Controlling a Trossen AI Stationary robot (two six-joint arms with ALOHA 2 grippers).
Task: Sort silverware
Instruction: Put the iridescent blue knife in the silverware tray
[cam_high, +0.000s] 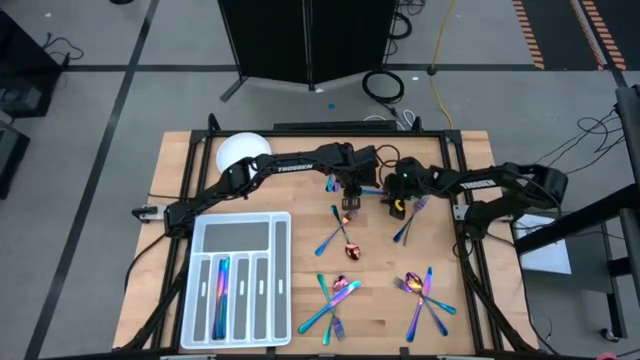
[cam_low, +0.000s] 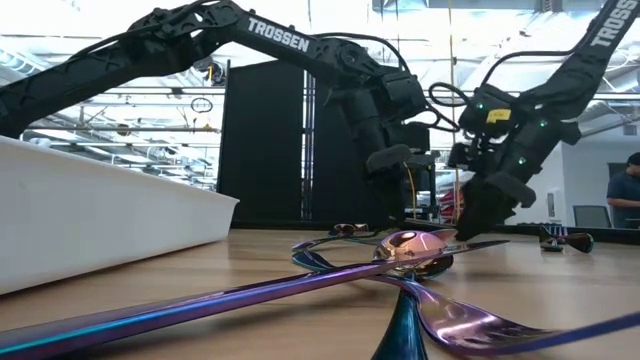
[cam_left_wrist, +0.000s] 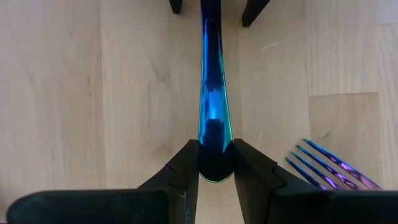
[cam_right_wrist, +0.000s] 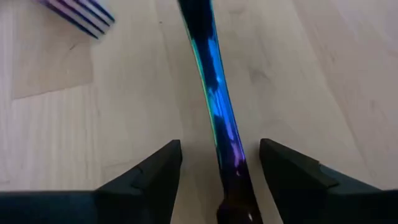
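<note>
High view: left pincer (cam_high: 352, 190) and right pincer (cam_high: 397, 193) meeting mid-surface over one iridescent utensil (cam_high: 366, 189), compartment tray (cam_high: 283, 280) near front-left. Left wrist view: left pincer (cam_left_wrist: 216, 163) clenched on utensil handle (cam_left_wrist: 211, 106); right wrist view: right pincer (cam_right_wrist: 219, 163) open and closing around the utensil, fingers (cam_right_wrist: 155, 171) spread clear either side. Best done by closing right on the utensil, then opening left, avoiding nearby fork (cam_left_wrist: 333, 168), before carrying trayward.

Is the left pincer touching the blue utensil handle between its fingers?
Touching. The left wrist view shows the left pincer with both fingers pressed against the blue handle, no gap either side.
</note>
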